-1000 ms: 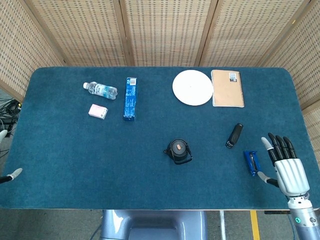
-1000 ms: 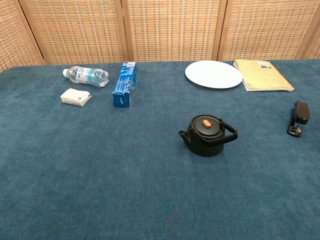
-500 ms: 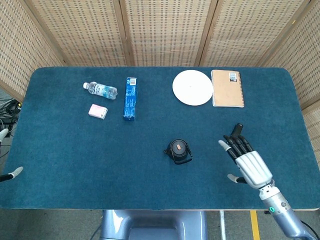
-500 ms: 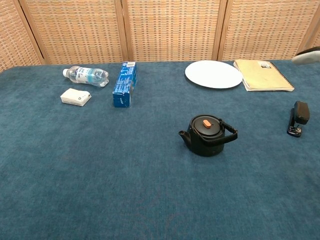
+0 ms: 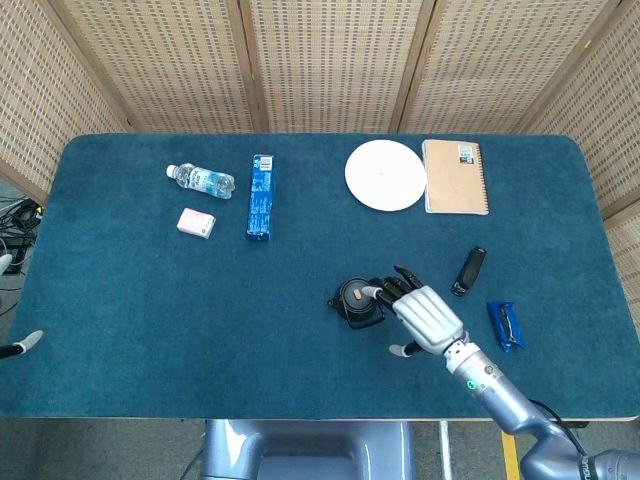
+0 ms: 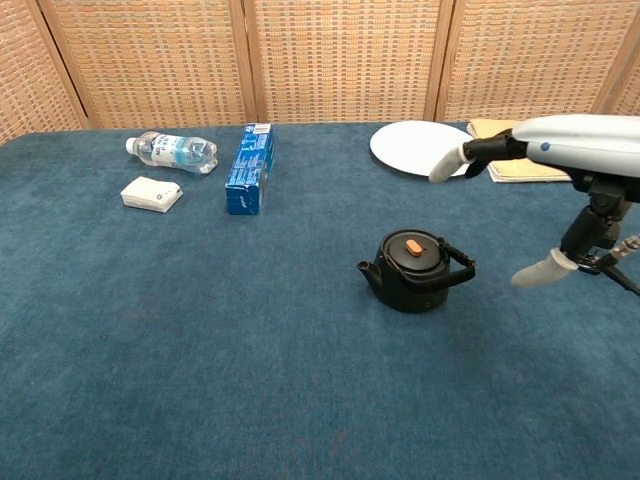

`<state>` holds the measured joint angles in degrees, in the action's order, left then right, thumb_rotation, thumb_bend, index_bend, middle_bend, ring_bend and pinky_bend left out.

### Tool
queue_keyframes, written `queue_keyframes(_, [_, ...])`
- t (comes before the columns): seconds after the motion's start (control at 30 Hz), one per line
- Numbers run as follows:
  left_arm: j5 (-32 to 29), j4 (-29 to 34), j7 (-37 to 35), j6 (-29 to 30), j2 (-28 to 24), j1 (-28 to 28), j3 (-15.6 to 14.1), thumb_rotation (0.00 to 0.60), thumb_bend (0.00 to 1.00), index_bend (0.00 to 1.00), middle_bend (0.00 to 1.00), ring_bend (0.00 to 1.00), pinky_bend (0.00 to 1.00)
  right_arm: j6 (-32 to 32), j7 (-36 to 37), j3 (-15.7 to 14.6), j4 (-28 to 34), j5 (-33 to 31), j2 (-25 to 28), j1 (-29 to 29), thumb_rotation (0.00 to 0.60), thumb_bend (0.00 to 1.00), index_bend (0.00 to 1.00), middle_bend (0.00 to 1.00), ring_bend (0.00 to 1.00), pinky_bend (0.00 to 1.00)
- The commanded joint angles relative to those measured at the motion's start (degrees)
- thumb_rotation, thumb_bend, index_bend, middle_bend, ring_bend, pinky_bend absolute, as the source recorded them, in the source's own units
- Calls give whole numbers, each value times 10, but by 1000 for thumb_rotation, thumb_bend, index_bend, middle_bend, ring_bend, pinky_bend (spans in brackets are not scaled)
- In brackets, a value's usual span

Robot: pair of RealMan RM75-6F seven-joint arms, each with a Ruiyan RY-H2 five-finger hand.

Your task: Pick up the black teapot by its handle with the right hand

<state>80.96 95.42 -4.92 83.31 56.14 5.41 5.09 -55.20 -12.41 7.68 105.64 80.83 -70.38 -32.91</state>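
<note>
The black teapot (image 5: 354,300) with an orange lid knob stands on the blue table, in the middle toward the front; in the chest view the teapot (image 6: 412,272) has its spout to the left and its bail handle (image 6: 458,262) leaning right. My right hand (image 5: 428,316) is just right of it, fingers spread and stretched toward the pot, their tips above its right side. In the chest view the right hand (image 6: 578,144) hovers above and to the right of the pot, thumb hanging down, holding nothing. Only fingertips of my left hand (image 5: 27,341) show at the table's left edge.
A water bottle (image 5: 200,181), a small pink-white box (image 5: 196,222) and a blue carton (image 5: 261,196) lie at the back left. A white plate (image 5: 385,175) and a notebook (image 5: 456,176) lie at the back right. A black device (image 5: 468,270) and a blue packet (image 5: 505,324) lie right of my hand.
My right hand has swept left from the table's right front edge, past the blue packet and black device, to just beside the teapot. The teapot has not moved.
</note>
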Motion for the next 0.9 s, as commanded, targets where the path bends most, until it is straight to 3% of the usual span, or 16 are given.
queue_keyframes(0.03, [-1,0,-1,-1,0,0,0,600,0,0,0,0,0,14,-60,13,0,-71,-38,-17,600,0,235,265,239,0])
queue_keyframes(0.53, [-2,-5,-14,-3,-2,1,1,600,0,0,0,0,0,5,-172,6,-2,-188,-111,-53,600,0,267,337,307,0])
queue_keyframes(0.9, [-4,-10,-25,-6,-4,2,2,600,0,0,0,0,0,-12,-229,-8,-11,-216,-139,-75,600,0,304,365,330,0])
